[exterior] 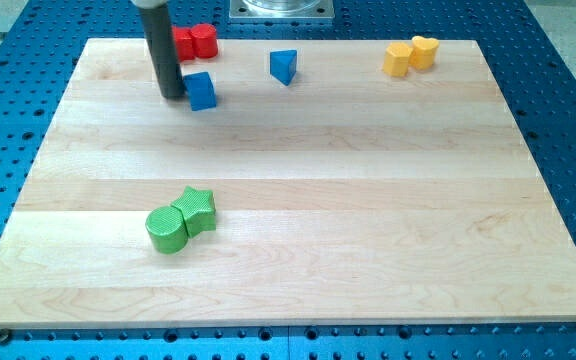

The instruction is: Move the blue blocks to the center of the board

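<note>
A blue cube-like block (201, 90) sits near the view's top left of the wooden board (298, 190). A blue triangular block (284, 66) sits to its right, near the top edge. My tip (172, 95) rests on the board just left of the blue cube, touching or nearly touching its left side. The dark rod rises from there out of the view's top.
Two red blocks (195, 42) lie together at the top edge, partly behind the rod. Two yellow blocks (411, 54) lie together at the top right. A green cylinder (166, 230) and a green star (198, 207) touch at the lower left. A blue perforated table surrounds the board.
</note>
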Motion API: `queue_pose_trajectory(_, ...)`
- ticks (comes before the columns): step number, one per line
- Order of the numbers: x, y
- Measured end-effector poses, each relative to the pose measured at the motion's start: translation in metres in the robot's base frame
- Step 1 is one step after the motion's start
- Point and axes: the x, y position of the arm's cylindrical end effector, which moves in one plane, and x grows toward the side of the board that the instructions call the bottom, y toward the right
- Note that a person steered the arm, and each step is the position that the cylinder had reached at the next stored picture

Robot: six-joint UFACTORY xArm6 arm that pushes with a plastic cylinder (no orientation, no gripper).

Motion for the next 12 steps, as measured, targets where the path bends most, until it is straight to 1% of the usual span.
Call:
queue_pose_trajectory(1,0.080,0.076)
queue_pose_trajectory(2,0.065,0.018)
queue_pose_trajectory(3,-0.008,-0.055)
queue_pose_trajectory(4,-0.042,0.024)
queue_pose_trajectory(5,0.026,0.133)
queue_pose_trajectory(6,0.040,0.108)
queue_pose_trajectory(7,0.019,0.138)
queue_pose_trajectory(8,0.000,0.026)
queue_pose_trajectory(9,-0.073,0.001)
queue_pose_trajectory(10,-0.100,0.092)
queue_pose_trajectory(11,-0.058,0.110)
queue_pose_trajectory(12,0.030,0.075)
